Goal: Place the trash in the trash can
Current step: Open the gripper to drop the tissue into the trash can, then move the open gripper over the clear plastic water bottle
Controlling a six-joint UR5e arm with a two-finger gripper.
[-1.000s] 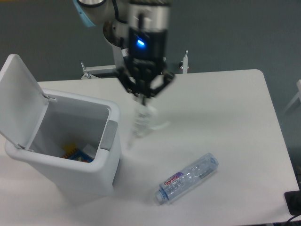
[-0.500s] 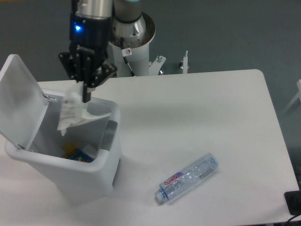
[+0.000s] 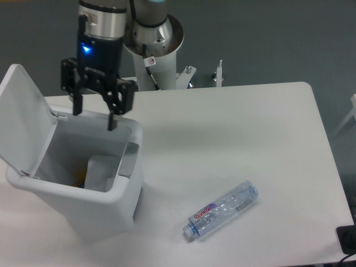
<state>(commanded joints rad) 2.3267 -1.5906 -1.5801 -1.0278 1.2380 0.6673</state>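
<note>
1. At the far left stands the large white rectangular plastic trash can (image 3: 83, 189), its hinged flip lid (image 3: 25, 119) tipped back and open, a grey latch tab (image 3: 130, 159) on the right rim.
2. Inside the can a pale, folded sheet, which looks like the crumpled white paper wrapper (image 3: 100, 169), lies against the right wall. I judge that half of the job done.
3. Above the can's opening hangs the black two-finger gripper (image 3: 94, 118), its fingers spread wide apart and holding nothing.
4. Right of the can, the white table (image 3: 250, 122) carries the second piece of trash.
5. The clear plastic bottle with pink-purple label and blue cap (image 3: 222, 209) lies on its side near the front edge, well apart from the can. It is not yet picked up, so fetching and dropping it in is what remains.
</note>
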